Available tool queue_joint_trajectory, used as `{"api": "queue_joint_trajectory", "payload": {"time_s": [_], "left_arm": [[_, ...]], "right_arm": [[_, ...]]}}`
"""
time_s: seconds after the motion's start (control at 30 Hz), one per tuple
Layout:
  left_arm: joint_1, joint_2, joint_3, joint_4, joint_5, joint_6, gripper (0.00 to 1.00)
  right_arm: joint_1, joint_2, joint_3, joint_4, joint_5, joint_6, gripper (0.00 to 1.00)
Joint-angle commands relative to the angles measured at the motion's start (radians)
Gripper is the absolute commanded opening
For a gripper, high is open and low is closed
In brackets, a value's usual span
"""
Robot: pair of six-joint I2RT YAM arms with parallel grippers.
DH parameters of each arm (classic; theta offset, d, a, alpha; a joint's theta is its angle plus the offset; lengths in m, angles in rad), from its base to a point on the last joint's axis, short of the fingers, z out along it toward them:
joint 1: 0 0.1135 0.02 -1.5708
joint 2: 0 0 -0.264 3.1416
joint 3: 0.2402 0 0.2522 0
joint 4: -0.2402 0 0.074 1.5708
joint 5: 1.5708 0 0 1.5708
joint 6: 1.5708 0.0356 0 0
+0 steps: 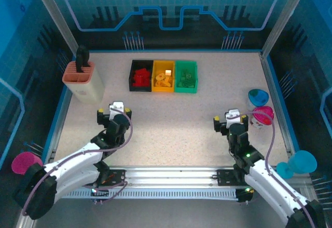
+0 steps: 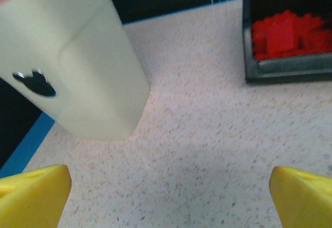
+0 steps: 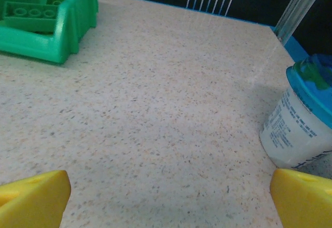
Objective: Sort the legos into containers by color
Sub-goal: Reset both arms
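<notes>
My left end effector (image 1: pixel 113 109) hovers low at the near left of the counter (image 1: pixel 176 134), its yellow fingers (image 2: pixel 33 194) spread wide with nothing between them. The black bin (image 1: pixel 132 77) lies ahead and to its right, well apart. A cream holder (image 2: pixel 78 72) stands ahead on the left.

My right end effector (image 1: pixel 232 119) is just as wide and empty. The green bin (image 1: pixel 185 64) sits ahead to its left, well apart.

The black bin, yellow bin (image 1: pixel 163 64) and green bin stand side by side at the far middle. Red legos (image 1: pixel 140 77) are heaped in the black one, yellow-orange legos (image 1: pixel 163 81) in the yellow, and green legos (image 1: pixel 185 80) in the green.
</notes>
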Motion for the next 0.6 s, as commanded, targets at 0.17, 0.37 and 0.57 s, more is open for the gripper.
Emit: {"api": "queue_joint_trajectory", "payload": {"time_s": [0.17, 0.37, 0.57], "left_arm": [[0.178, 0.227, -0.068, 0.595, 0.228, 0.034, 0.99], [0.193, 0.452, 0.027, 0.742, 0.218, 0.085, 0.99], [0.236, 0.397, -0.053, 0.822, 0.305, 0.064, 0.99]], "right_arm": [[-0.338, 0.390, -0.041, 0.683, -0.282, 0.047, 1.00], [-0.351, 0.900, -0.011, 1.236, -0.326, 0.023, 1.00], [-0.331, 1.102, 0.076, 1.299, -0.363, -0.030, 1.00]]}}
